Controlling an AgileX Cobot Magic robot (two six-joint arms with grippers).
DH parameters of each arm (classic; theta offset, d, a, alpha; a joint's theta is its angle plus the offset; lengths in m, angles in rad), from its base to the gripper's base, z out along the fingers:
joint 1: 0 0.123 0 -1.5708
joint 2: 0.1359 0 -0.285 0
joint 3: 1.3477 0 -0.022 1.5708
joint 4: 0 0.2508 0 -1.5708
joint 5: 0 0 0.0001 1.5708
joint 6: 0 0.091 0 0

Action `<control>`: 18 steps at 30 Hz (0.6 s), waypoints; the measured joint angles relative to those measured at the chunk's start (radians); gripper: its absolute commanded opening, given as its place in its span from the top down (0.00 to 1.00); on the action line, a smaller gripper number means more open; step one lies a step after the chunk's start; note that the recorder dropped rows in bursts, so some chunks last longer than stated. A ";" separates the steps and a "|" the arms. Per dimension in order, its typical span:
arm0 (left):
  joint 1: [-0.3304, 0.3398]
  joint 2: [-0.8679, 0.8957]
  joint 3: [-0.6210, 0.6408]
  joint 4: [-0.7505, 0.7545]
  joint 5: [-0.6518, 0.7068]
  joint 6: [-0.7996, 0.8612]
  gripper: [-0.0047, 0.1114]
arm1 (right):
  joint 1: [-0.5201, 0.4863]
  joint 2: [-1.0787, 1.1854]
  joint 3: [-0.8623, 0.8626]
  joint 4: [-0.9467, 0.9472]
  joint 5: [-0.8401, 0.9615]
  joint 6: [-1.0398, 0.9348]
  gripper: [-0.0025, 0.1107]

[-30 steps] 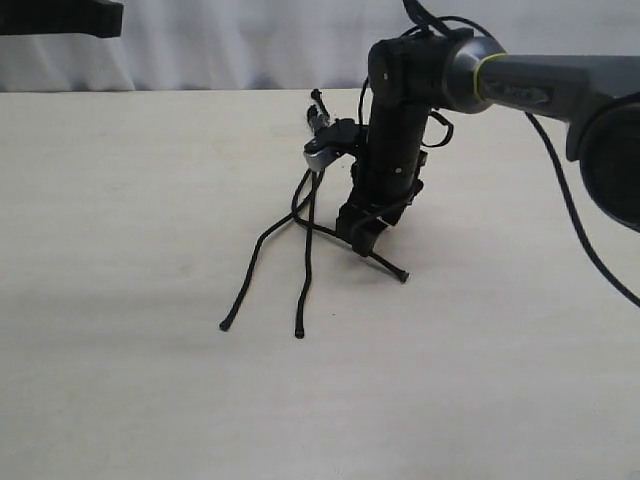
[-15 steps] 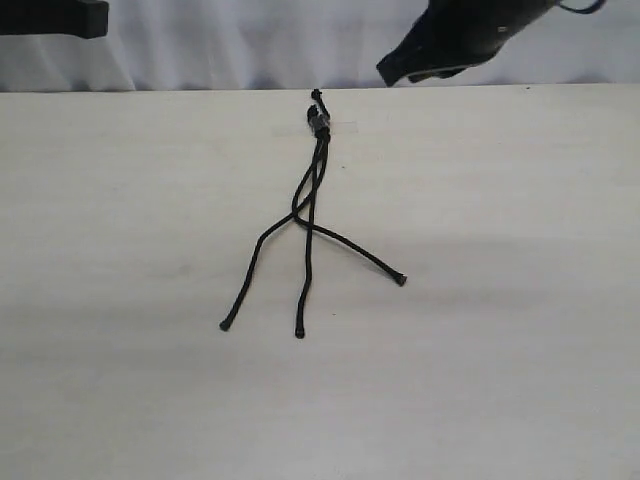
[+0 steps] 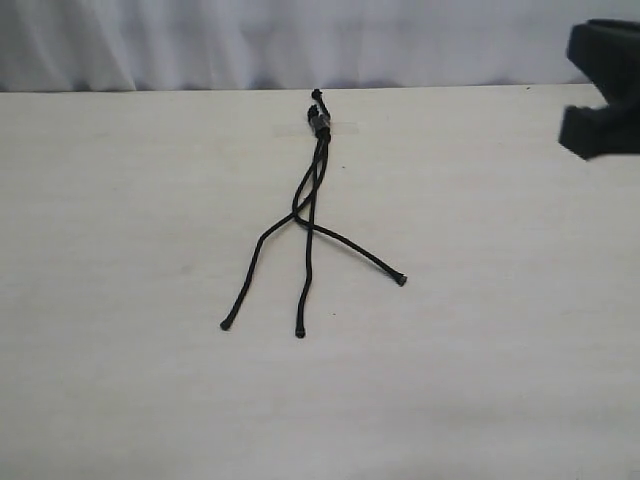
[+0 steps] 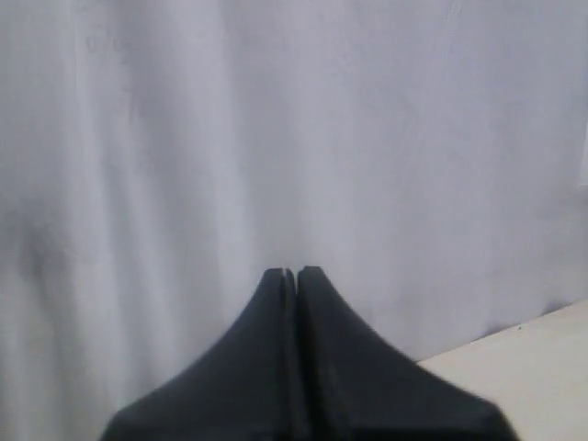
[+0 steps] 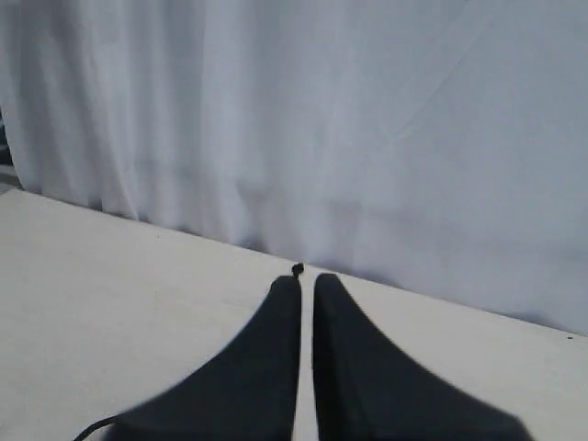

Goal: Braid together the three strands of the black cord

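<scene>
The black cord (image 3: 312, 190) lies flat on the table, its knotted, bound end (image 3: 319, 118) at the far side. The three strands cross once near the middle and fan out toward the near side, with tips at the left (image 3: 224, 325), middle (image 3: 299, 334) and right (image 3: 401, 280). No gripper touches it. In the right wrist view my right gripper (image 5: 306, 280) is high over the table, its jaws a narrow gap apart and empty, with the cord's knotted tip (image 5: 297, 269) just beyond. My left gripper (image 4: 294, 272) is shut on nothing and faces the curtain.
The pale wooden table (image 3: 120, 250) spreads wide around the cord. A white curtain (image 3: 200, 40) hangs behind its far edge. A black part of the right arm (image 3: 600, 90) juts in at the right edge of the exterior view.
The right arm, which was down on the right strand, let it go, rose and pulled off to the right. The left arm's black part left the top-left corner. The cord lies still.
</scene>
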 measured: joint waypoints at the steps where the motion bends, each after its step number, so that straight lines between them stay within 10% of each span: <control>1: 0.000 -0.033 0.019 0.000 -0.001 -0.010 0.96 | 0.000 -0.047 0.038 0.000 -0.012 0.002 0.94; 18: 0.000 -0.231 0.066 0.008 0.217 -0.025 0.96 | 0.000 -0.559 0.201 0.000 -0.038 0.002 0.94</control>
